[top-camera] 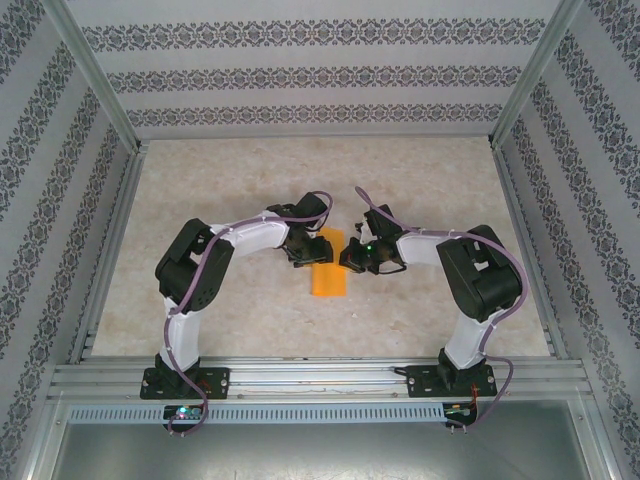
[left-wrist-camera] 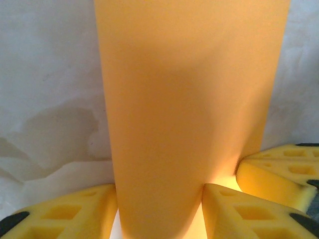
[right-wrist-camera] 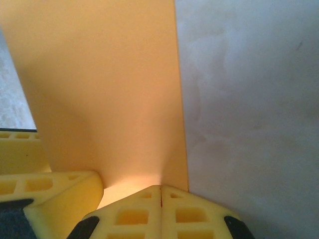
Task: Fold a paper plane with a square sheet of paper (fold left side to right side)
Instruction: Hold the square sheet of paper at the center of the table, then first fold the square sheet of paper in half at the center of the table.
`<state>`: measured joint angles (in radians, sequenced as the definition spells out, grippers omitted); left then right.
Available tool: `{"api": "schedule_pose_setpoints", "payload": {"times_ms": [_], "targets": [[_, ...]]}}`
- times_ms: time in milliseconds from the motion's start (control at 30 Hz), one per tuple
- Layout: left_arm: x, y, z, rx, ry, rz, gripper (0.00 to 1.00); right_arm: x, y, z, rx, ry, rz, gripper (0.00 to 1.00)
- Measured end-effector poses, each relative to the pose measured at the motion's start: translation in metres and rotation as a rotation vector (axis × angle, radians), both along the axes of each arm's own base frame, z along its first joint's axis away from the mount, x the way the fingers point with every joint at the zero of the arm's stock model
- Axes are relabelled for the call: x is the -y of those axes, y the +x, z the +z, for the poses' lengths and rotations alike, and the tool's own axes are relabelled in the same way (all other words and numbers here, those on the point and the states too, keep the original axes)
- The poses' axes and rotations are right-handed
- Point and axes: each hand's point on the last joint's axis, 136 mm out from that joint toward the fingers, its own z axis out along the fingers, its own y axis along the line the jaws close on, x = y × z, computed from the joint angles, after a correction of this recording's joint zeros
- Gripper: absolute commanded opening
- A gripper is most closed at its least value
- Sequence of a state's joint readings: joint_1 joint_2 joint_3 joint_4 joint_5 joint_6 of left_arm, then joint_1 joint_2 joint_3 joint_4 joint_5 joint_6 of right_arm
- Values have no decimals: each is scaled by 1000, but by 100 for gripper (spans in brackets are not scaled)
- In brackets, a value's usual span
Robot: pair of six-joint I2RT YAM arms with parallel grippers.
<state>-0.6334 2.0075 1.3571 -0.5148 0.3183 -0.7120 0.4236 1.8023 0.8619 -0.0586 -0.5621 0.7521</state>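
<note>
Twin robot arms seen from above: the left arm (top-camera: 185,335), lower left of the frame, and the right arm (top-camera: 462,340), lower right, pair glossy white link shells with bulky black joint housings. A lilac cable (top-camera: 207,268) loops along each arm, and each is mounted on a black base plate (top-camera: 183,381). A green light (top-camera: 368,245) glows on the right wrist at centre frame, and a thin red wire (top-camera: 472,392) shows beside the right base. Close up, the fingers (left-wrist-camera: 65,214) of the left gripper (top-camera: 303,255) and the right gripper (right-wrist-camera: 160,191) are bright yellow wedges moulded with rectangular pockets and tipped with black at their outer ends.
</note>
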Motion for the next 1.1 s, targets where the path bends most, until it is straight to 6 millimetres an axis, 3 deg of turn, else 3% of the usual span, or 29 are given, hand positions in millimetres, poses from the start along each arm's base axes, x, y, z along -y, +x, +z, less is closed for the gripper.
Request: {"api": "schedule_pose_setpoints", "payload": {"times_ms": [200, 333, 400, 567, 833, 1100], "targets": [[-8, -1, 9, 49, 6, 1, 62, 0, 0, -1, 2, -25, 13, 0], [-15, 6, 33, 124, 3, -3, 61, 0, -1, -1, 4, -33, 19, 0], [-17, 10, 51, 170, -19, -15, 57, 0, 0, -1, 4, -36, 18, 0], [1, 7, 77, 219, -150, -108, 32, 0, -1, -1, 1, -38, 18, 0], [26, -13, 49, 98, -295, -192, 23, 0, 0, -1, 0, -43, 18, 0], [22, -15, 28, 65, -259, -185, 22, 0, 0, -1, -3, -47, 18, 0]]}}
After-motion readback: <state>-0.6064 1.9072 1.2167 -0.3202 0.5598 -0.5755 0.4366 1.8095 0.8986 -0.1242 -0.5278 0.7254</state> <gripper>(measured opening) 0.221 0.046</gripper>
